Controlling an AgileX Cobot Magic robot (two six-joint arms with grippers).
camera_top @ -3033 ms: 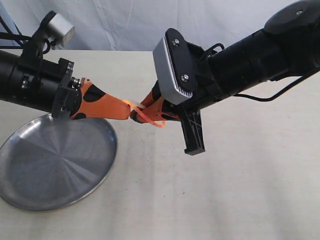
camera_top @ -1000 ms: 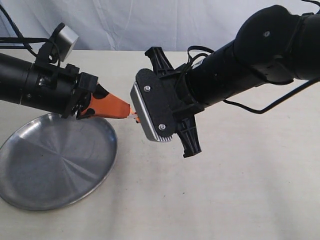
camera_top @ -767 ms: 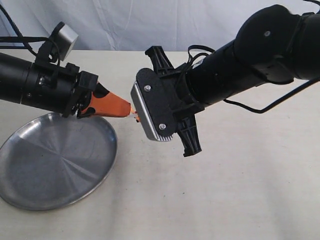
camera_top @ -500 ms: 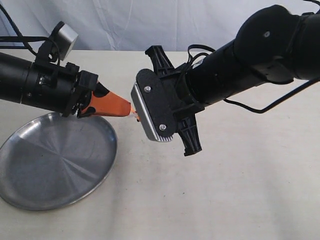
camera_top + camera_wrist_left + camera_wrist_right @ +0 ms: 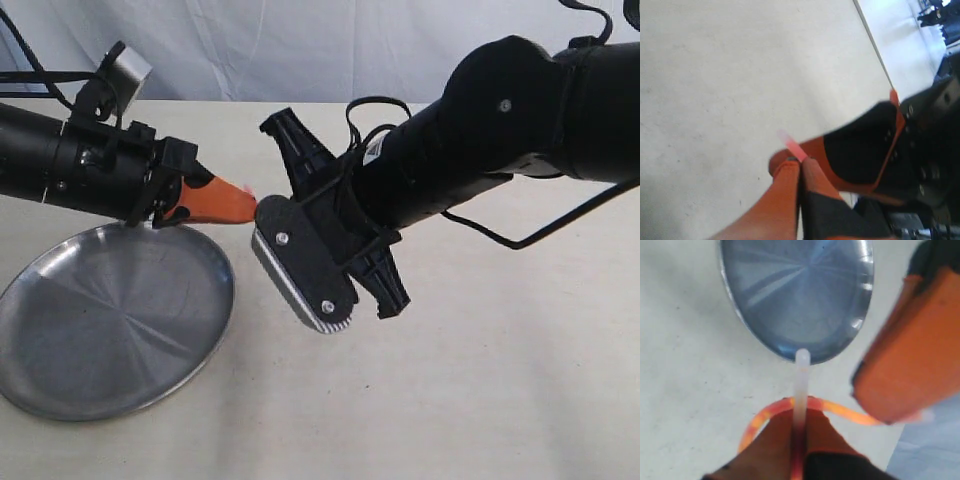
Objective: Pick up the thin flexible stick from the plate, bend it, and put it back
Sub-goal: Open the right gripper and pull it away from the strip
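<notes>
The thin flexible stick is held off the table between both grippers, bent into an orange loop with a whitish tip poking out past my right gripper, which is shut on it. My left gripper is shut on the stick's other end, whose pink-white tip sticks out. In the exterior view the left gripper meets the right arm just past the rim of the silver plate. There the right gripper and the stick are hidden behind the right wrist camera. The plate holds nothing.
The pale table stretches to the right and front of the arms. A white cloth backdrop hangs behind. The right arm's black body spans the upper right.
The right wrist has rolled and its camera housing has swung lower and to the left. The left gripper has lowered slightly. The stick's loop, visible three seconds ago, is now hidden in the exterior view.
</notes>
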